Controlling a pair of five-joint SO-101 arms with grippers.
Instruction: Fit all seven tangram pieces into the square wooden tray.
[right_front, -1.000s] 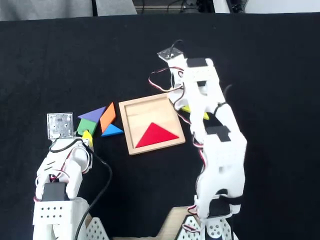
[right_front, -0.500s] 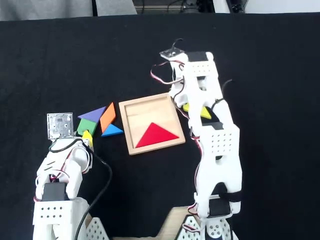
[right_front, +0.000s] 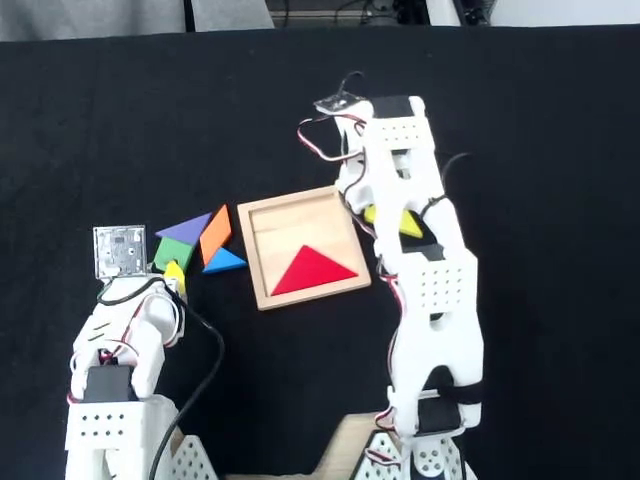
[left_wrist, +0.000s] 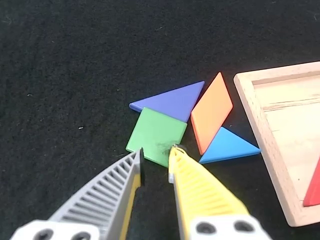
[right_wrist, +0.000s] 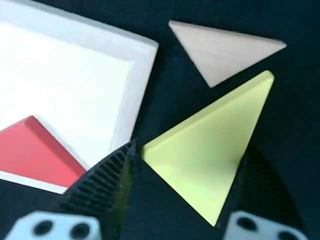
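The yellow triangle (right_wrist: 210, 160) lies flat on the bench (right_front: 520, 120) just beside the tray (right_front: 262, 285). One sharp tip points away from the right claw (right_wrist: 187, 150), toward a plain wood triangle (right_wrist: 225, 47). The claw is spread wide with the yellow triangle between its fingers. In the tray, the red triangle (right_front: 313, 270) has its long edge towards the near rim. The left claw (left_wrist: 156, 156) is narrow and holds nothing, with its tips at the green square (left_wrist: 157, 135).

Since a second ago the right arm (right_front: 430, 290) has barely moved. The tray and pieces lie as before.

From above, that arm covers most of the yellow triangle. Both wrist views cut the tray off.
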